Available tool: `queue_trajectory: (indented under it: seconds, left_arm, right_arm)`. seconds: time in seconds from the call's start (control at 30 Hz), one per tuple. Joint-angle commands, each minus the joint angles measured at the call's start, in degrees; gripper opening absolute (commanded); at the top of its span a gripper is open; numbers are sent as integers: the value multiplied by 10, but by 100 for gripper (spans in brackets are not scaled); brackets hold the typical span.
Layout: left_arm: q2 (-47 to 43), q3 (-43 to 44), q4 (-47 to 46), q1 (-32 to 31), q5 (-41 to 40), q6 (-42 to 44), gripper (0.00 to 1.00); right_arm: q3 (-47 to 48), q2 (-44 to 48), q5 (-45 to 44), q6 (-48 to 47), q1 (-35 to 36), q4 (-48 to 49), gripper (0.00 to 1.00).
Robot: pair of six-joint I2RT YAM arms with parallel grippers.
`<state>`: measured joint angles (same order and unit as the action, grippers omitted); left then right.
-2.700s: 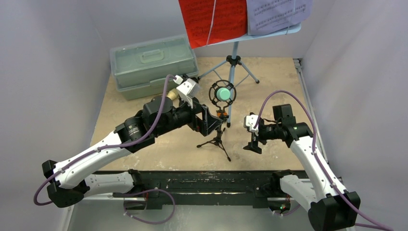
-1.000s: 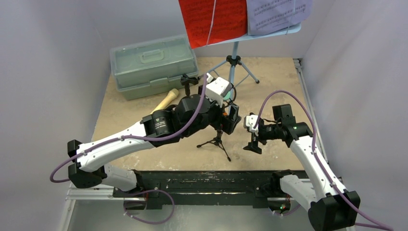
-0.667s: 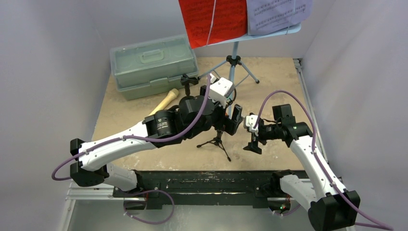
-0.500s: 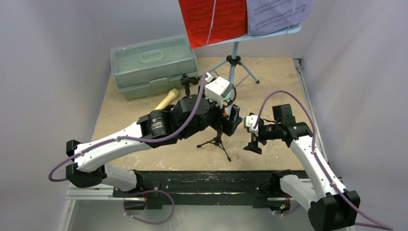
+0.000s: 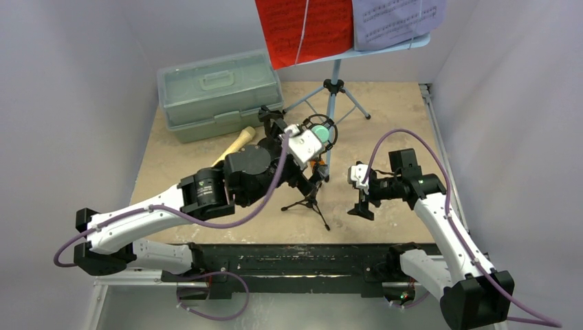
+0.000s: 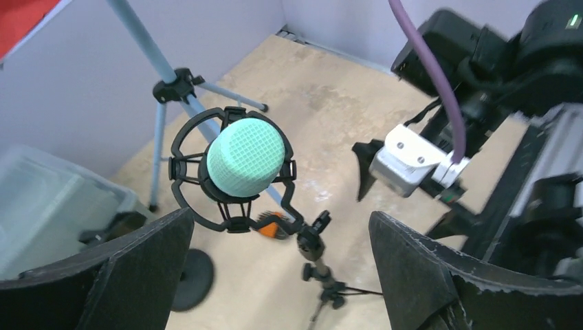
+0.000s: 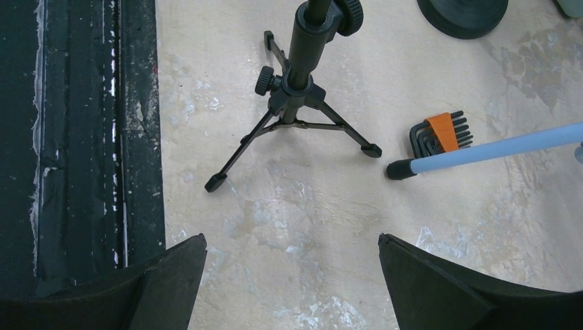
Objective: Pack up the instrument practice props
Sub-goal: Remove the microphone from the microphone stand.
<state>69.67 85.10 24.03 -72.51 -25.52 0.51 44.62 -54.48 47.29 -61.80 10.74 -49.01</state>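
Teal, mesh-domed plastic toy microphone (image 6: 246, 157) sits mid-table in the black ring-topped tripod holder (image 7: 294, 89). Its long axis runs through the ring, rounded head tilted up towards our left gripper (image 6: 280, 218), whose fingers are spread wide, gripping nothing. Our right gripper (image 7: 290, 240) — equally wide, empty — hangs over the mottled tan tabletop (image 7: 206, 89).

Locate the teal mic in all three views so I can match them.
Top external: teal mic near centre, slightly high.
Left wrist: left of centre, upper half, seated in its ring.
Right wrist: not in view.
Shared landmark: black tripod holder, which carries the mic.
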Motion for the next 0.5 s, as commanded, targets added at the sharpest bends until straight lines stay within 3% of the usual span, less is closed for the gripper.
queue_trajectory:
  seconds: [0.0, 0.07, 0.23, 0.47]
  left_arm:
    - [-32, -86, -146, -2, 29, 254, 100]
    - [-29, -102, -174, 0, 35, 311, 100]
    - [-6, -104, -218, 19, 53, 341, 99]
    - [13, -120, -279, 53, 67, 335, 85]
  right_arm:
    - [-2, -3, 12, -9, -3, -8, 99]
    - [-1, -4, 12, -9, -3, -8, 99]
    - [-1, -6, 14, -10, -4, -10, 99]
    - [-1, -7, 16, -12, -3, -12, 99]
